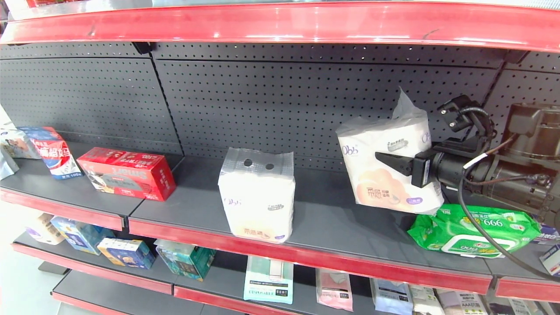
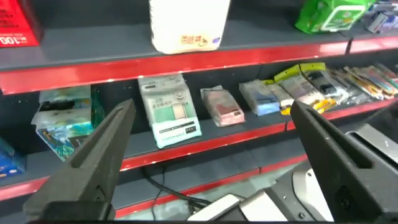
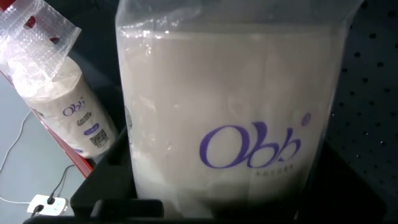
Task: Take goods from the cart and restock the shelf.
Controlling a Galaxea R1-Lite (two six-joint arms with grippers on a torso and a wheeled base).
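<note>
Evidently the right gripper [image 1: 390,162] grasps the held tissue pack [image 1: 376,192] from front and back, one black finger lying across its front face. It carries the pack tilted over the right part of the shelf [image 1: 341,227], with the pack's lower edge just beside the green wipes pack [image 1: 472,229]. Whether the pack touches the board cannot be told.

To place it well, the arm should probably level the pack so its base sits flat and keep it off the wipes. The bare stretch between the wipes and the standing tissue pack [image 1: 257,199] looks the best spot, with the pack facing the same way as its neighbour. The soft wrapping will likely give under the grip. So the fingers ought to part only once the base rests fully on the board, else the pack may topple forward over the red edge.

The left gripper [image 2: 211,109] hangs before the lower shelves with its fingers spread wide, holding nothing.
</note>
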